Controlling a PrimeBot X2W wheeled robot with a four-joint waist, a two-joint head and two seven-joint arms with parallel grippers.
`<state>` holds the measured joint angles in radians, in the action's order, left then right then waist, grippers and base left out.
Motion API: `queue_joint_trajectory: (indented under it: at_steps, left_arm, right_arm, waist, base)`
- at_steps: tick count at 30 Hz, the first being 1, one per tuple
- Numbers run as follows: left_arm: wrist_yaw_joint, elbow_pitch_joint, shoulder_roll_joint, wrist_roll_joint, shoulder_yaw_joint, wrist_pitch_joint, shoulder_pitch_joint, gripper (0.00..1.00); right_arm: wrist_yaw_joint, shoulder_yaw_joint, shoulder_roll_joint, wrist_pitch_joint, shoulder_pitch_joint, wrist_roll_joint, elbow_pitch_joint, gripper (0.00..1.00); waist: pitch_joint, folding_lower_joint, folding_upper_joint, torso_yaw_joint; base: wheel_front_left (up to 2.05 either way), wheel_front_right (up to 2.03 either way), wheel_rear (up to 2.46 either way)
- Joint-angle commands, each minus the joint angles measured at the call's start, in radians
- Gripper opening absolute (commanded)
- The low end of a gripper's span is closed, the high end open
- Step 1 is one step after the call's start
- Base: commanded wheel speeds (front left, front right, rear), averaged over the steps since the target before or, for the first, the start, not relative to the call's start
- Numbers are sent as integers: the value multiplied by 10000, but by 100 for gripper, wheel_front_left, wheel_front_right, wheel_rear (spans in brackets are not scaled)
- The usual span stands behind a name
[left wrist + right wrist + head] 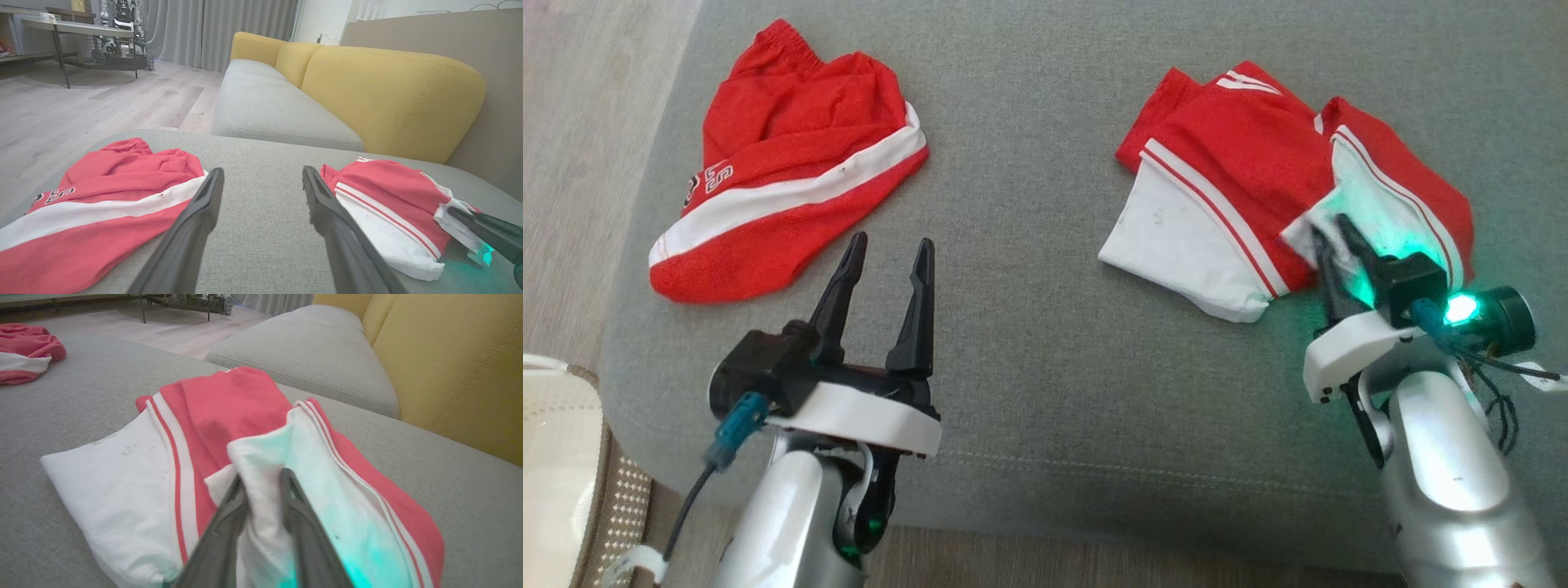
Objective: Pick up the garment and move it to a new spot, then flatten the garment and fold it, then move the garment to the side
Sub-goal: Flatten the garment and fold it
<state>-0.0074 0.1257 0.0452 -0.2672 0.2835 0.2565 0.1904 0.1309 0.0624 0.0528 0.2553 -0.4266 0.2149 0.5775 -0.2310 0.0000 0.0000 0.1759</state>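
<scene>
A crumpled red garment [1241, 155] with white panels and red stripes lies at the right of the grey cushion [1029, 163]. My right gripper [1331, 233] is at its near edge, fingers pinched on a raised fold of white cloth. The right wrist view shows that fold squeezed between the two fingers of the gripper [263, 477], with the garment [237, 404] spread beyond. My left gripper [891, 242] hovers open over bare cushion, nothing between its fingers. In the left wrist view the left gripper [262, 171] points between the two cloths, with the garment [380, 183] to its right.
A second red garment [792, 139] with a white band and lettering lies at the cushion's left. Wooden floor [572, 122] borders the cushion's left edge. A yellow backrest [392, 94] rises behind. A pale basket-like object [556, 457] stands at the lower left.
</scene>
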Motion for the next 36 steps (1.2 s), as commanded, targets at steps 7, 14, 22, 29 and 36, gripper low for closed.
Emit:
queue_joint_trajectory:
  at_steps: [7,14,22,29,36]
  left_arm:
    - [59,-274,51,-134,-278,53,366,100]
    - [100,-207,51,-153,-262,53,238,100]
    - [147,-165,51,-259,-152,53,-52,100]
    - [205,-166,51,-304,-100,53,-353,100]
    - [235,-213,51,-344,-30,53,-634,100]
  right_arm:
    - [-2,-120,-26,65,-258,-311,-580,0]
    - [-2,83,-26,65,-185,-1017,-1434,0]
    - [-2,101,-26,65,-811,-777,-3699,0]
    - [-2,175,-26,65,-1877,-383,-4546,0]
    - [-2,-1897,57,-27,-3292,-1130,-4496,0]
  waist:
    - [191,0,0,-264]
    - [608,0,0,-521]
    - [1268,0,0,-542]
    - [1810,0,0,-380]
    - [2046,0,0,-143]
  base:
    - [0,0,0]
    - [0,0,0]
    - [0,0,0]
    - [0,0,0]
    - [0,0,0]
